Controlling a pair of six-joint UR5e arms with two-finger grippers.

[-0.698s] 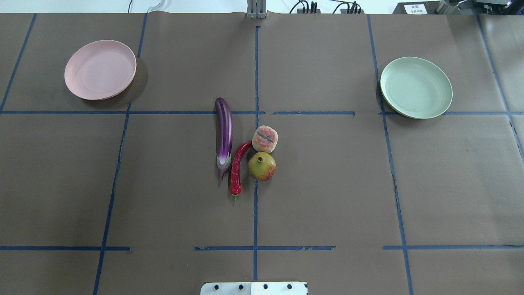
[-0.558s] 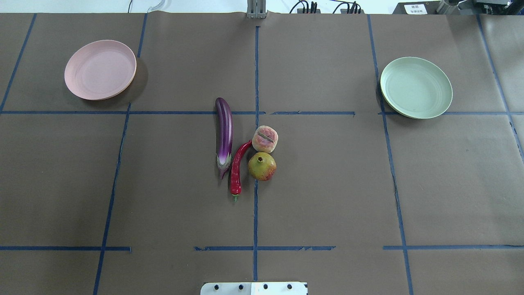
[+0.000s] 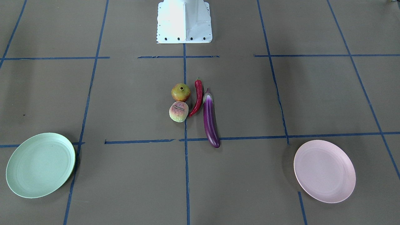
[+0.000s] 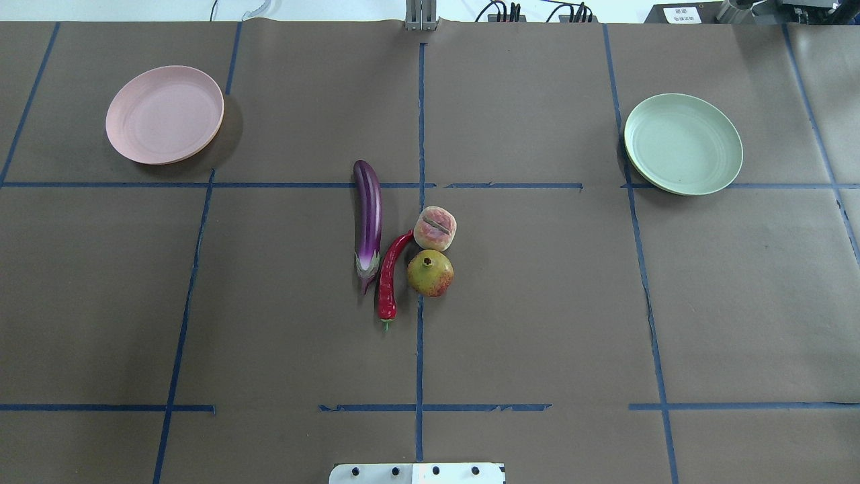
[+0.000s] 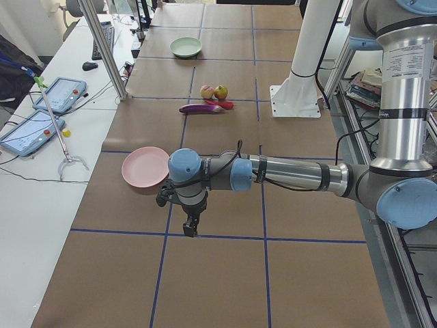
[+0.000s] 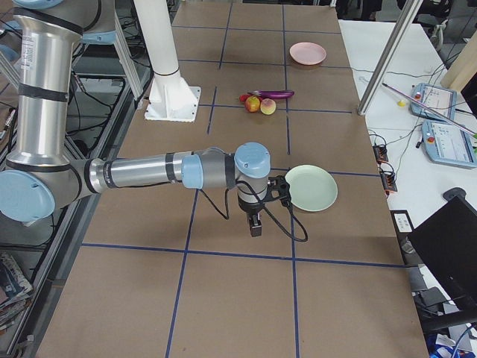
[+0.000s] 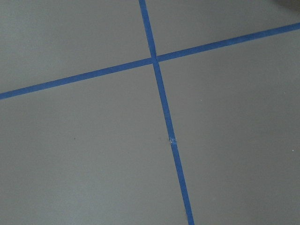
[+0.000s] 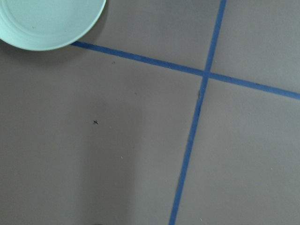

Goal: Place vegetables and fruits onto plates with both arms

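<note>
Nothing has moved: the long glossy purple eggplant (image 4: 367, 215) lies unplated, far from the brown surface's (image 4: 571, 302) edges, so the task is unstarted. I cannot tell how wide the left hand (image 5: 191, 231) or right hand (image 6: 256, 228) is.

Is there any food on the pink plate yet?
No, the pink plate shows only its own bare surface, with nothing lying in it.

No legible text anywhere. White label (image 4: 682, 14) on dark box (image 4: 653, 17) at table's far edge carries print, possibly two lines; too small to read.
</note>
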